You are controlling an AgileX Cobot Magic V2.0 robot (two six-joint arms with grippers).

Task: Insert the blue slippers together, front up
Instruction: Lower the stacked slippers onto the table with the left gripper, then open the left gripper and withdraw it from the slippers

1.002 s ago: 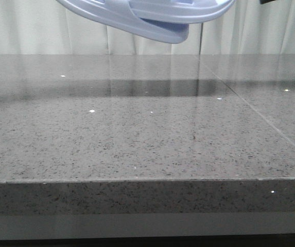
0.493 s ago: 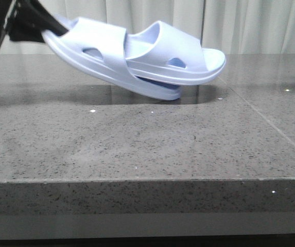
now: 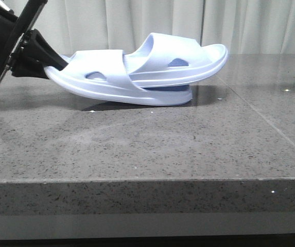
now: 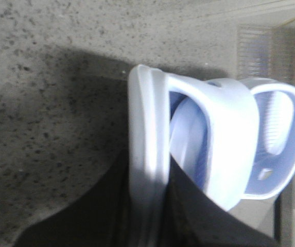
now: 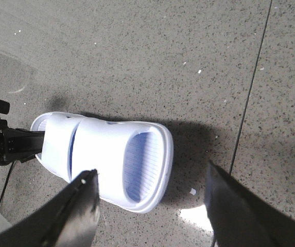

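Note:
The two blue slippers (image 3: 137,77) are nested, one pushed through the other's strap, toes pointing opposite ways. The lower sole touches the grey table (image 3: 137,149) near its heel, and the toe end is raised. My left gripper (image 3: 48,68) is shut on the toe rim of the outer slipper. In the left wrist view its dark fingers (image 4: 193,206) clamp the sole edge of the slippers (image 4: 229,144). My right gripper (image 5: 151,174) is open and empty, hovering above the slippers (image 5: 111,154). It is out of the front view.
The speckled stone table has a seam line (image 5: 250,103) to the right of the slippers and a front edge (image 3: 147,180). White curtains (image 3: 137,25) hang behind the table.
The nested slippers came down from the top of the front view to the table. The left gripper came into view with them, and the held toe end dropped lower.

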